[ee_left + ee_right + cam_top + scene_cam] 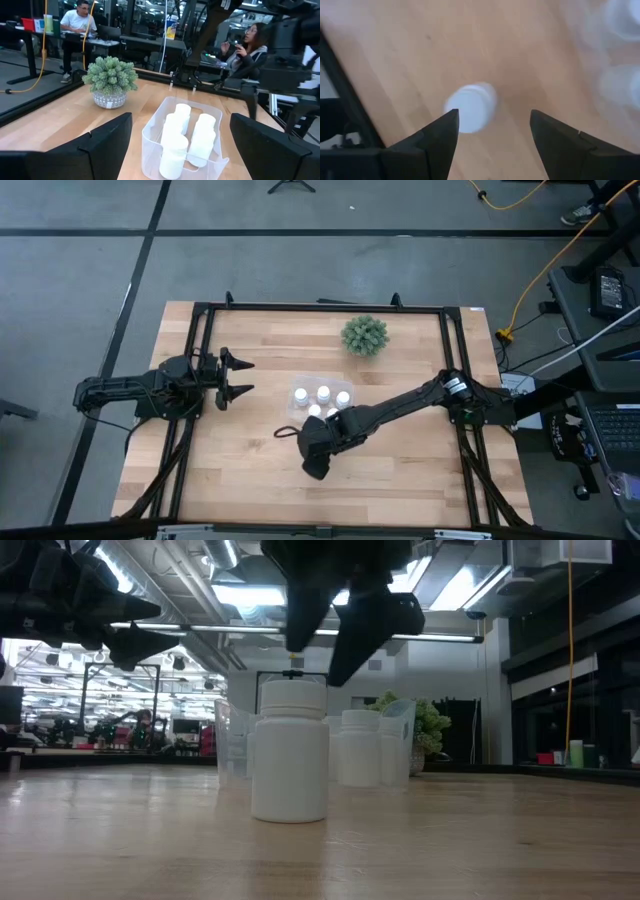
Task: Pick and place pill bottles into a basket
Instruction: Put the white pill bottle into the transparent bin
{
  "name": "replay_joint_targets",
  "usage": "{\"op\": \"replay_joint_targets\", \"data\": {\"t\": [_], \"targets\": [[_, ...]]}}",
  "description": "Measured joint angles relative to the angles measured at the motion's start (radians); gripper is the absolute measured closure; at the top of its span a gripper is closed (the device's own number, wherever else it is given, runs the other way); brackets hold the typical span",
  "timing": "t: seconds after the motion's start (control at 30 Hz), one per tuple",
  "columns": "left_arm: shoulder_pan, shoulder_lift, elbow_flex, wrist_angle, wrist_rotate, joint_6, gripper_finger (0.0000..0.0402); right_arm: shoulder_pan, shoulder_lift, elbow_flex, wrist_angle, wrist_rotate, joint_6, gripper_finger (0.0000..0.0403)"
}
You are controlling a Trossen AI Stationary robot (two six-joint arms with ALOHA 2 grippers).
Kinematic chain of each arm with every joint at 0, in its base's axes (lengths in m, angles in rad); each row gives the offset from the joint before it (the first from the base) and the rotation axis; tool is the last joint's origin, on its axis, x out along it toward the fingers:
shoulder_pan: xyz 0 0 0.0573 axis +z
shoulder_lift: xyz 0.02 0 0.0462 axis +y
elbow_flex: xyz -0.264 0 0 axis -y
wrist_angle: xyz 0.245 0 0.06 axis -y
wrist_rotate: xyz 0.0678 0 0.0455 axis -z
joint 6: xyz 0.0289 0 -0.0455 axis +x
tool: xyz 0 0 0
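One white pill bottle [290,750] stands upright on its base on the wooden table, near the table's front. It also shows from above in the right wrist view [470,107]. My right gripper [315,665] hangs open just above it, fingers pointing down with its cap [494,114] by the left fingertip, not yet between them; in the high view the gripper [318,452] hides the bottle. The clear basket [296,383] sits at the table's middle and holds several white bottles [182,132]. My left gripper [238,377] is open and empty, left of the basket.
A green spiky plant [364,335] in a small pot stands beyond the basket toward the far edge. A black frame [320,307] runs round the table. People sit in the room behind [247,45]. Bare wood lies at the front left and front right.
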Motion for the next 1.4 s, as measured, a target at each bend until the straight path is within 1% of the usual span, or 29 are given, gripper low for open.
{"op": "replay_joint_targets", "data": {"t": [0.17, 0.27, 0.33, 0.47, 0.57, 0.63, 0.7, 0.8, 0.93, 1.1, 1.17, 1.23, 1.33, 1.4], "targets": [[0.0, 0.0, 0.0, 0.0, 0.0, 0.0, 0.0073, -0.047, 0.0, 0.005, -0.027, -0.102, -0.082, 0.0157], [0.0, 0.0, 0.0, 0.0, 0.0, 0.0, 0.0073, -0.081, 0.0, 0.064, -0.06, -0.158, -0.173, 0.0157], [0.0, 0.0, 0.0, 0.0, 0.0, 0.0, 0.0074, -0.105, 0.0, 0.123, -0.093, -0.165, -0.219, 0.0157], [0.0, 0.0, 0.0, 0.0, 0.0, 0.0, 0.0073, -0.163, -0.001, 0.291, -0.179, -0.141, -0.296, 0.0157], [0.0, 0.0, 0.0, 0.0, 0.0, 0.0, 0.0073, -0.205, -0.002, 0.409, -0.262, -0.076, -0.341, 0.0157], [0.0, 0.0, 0.0, 0.0, 0.0, 0.0, 0.0074, -0.228, -0.003, 0.461, -0.305, -0.02, -0.348, 0.0162], [0.0, 0.0, 0.0, 0.0, 0.0, 0.0, 0.0074, -0.242, -0.013, 0.455, -0.316, 0.006, -0.361, 0.017], [0.0, 0.0, 0.0, 0.0, 0.0, 0.0, 0.0073, -0.243, -0.004, 0.455, -0.38, 0.023, -0.369, 0.0188], [0.0, 0.003, 0.0, -0.002, 0.0, 0.0, 0.0074, -0.199, -0.001, 0.426, -0.38, 0.026, -0.394, 0.0207], [0.0, 0.003, 0.0, -0.002, 0.0, 0.0, 0.0073, -0.135, 0.0, 0.416, -0.396, 0.026, -0.368, 0.0212], [0.0, 0.003, 0.0, -0.004, 0.0, 0.0, 0.0073, -0.111, 0.005, 0.402, -0.376, 0.027, -0.383, 0.0212], [0.0, 0.003, 0.0, -0.004, 0.0, 0.0, 0.0074, -0.09, 0.008, 0.379, -0.362, 0.026, -0.433, 0.0212], [0.0, 0.003, 0.0, -0.004, 0.0, 0.0, 0.0074, -0.063, 0.008, 0.334, -0.289, 0.004, -0.451, 0.0212], [0.0, 0.003, 0.0, -0.005, 0.0, 0.0, 0.0073, -0.051, 0.008, 0.301, -0.247, 0.0, -0.516, 0.0212]]}}
